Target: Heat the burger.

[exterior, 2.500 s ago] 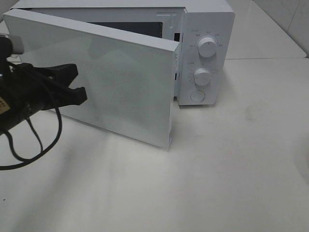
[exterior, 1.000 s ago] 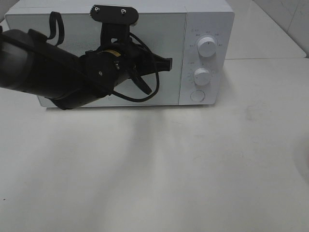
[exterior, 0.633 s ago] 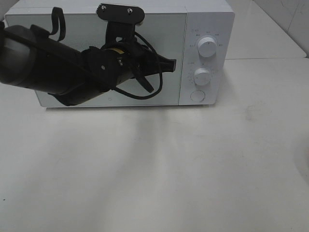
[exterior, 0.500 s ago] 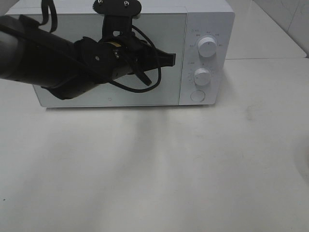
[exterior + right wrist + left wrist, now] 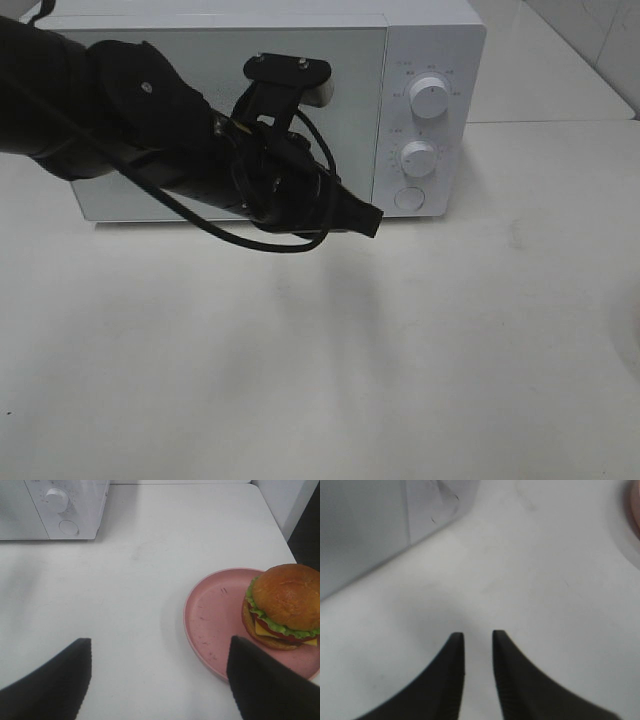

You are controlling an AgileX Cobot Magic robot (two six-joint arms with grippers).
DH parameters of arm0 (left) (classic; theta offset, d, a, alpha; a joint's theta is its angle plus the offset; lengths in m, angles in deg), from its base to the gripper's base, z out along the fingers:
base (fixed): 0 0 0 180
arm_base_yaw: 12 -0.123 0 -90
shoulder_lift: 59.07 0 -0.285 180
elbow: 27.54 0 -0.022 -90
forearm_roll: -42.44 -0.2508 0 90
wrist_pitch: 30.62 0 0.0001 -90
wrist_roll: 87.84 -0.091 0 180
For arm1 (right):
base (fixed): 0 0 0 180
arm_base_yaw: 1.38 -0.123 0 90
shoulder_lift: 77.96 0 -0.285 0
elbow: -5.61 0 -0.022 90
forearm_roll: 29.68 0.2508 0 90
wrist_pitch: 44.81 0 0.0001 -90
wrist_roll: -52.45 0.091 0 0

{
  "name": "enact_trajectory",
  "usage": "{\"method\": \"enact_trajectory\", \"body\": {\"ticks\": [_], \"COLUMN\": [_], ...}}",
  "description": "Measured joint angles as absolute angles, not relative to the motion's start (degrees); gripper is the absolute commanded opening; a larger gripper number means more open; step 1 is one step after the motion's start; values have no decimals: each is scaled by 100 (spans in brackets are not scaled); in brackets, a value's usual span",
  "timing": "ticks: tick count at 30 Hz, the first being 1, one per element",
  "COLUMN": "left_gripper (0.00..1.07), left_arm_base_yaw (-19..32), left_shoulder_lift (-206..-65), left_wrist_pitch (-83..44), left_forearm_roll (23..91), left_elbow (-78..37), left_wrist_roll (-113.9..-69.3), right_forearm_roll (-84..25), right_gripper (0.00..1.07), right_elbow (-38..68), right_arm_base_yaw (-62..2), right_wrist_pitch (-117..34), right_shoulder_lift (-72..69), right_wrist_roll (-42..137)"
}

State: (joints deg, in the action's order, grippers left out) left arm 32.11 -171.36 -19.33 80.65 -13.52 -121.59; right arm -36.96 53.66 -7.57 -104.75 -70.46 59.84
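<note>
My left jaws (image 5: 474,645) hang narrowly parted, holding nothing, before the shut microwave (image 5: 300,60). My right jaws (image 5: 159,672) gape wide, empty; the burger (image 5: 282,607) sits on the pink plate (image 5: 215,620), right of frame.

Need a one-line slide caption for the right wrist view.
Open right gripper above white table; golden-bun burger sits on round pink plate, white microwave behind.
</note>
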Motion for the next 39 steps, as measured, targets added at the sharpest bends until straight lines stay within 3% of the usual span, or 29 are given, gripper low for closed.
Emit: {"method": "enact_trajectory", "body": {"ticks": [1,2,4,9,13,23,25,29,31,39], "left_gripper": [82,82,101,101,101,100,100,100,100,100], "left_arm_base_yaw": [3085,3085,2742,2180,1407,37,-467,-914,-1303,-1630], "left_shoulder_lift": [-17062,-17062,-16861,-16540,-16065,-15308,-15142,-15005,-14833,-13973], "left_wrist_pitch": [-1457,-1457,-816,95,1293,2502,2926,3252,3533,3883], "left_forearm_roll": [8020,8020,7848,7458,7103,6879,6696,6444,6135,5315], "left_elbow": [-1352,-1352,-1352,-1352,-1352,-1352,-1352,-1352,-1352,-1352], "left_wrist_roll": [-11998,-11998,-11723,-11592,-11563,-11351,-11127,-10766,-10354,-9598], "right_forearm_roll": [-3696,-3696,-3696,-3696,-3696,-3696,-3696,-3696,-3696,-3696], "right_gripper": [74,74,74,74,74,74,74,74,74,74], "right_elbow": [5366,5366,5366,5366,5366,5366,5366,5366,5366,5366], "right_arm_base_yaw": [-757,-757,-757,-757,-757,-757,-757,-757,-757,-757], "right_wrist_pitch": [-10475,-10475,-10475,-10475,-10475,-10475,-10475,-10475,-10475,-10475], "right_shoulder_lift": [-7046,-7046,-7046,-7046,-7046,-7046,-7046,-7046,-7046,-7046], "right_wrist_roll": [5984,5984,5984,5984,5984,5984,5984,5984,5984,5984]}}
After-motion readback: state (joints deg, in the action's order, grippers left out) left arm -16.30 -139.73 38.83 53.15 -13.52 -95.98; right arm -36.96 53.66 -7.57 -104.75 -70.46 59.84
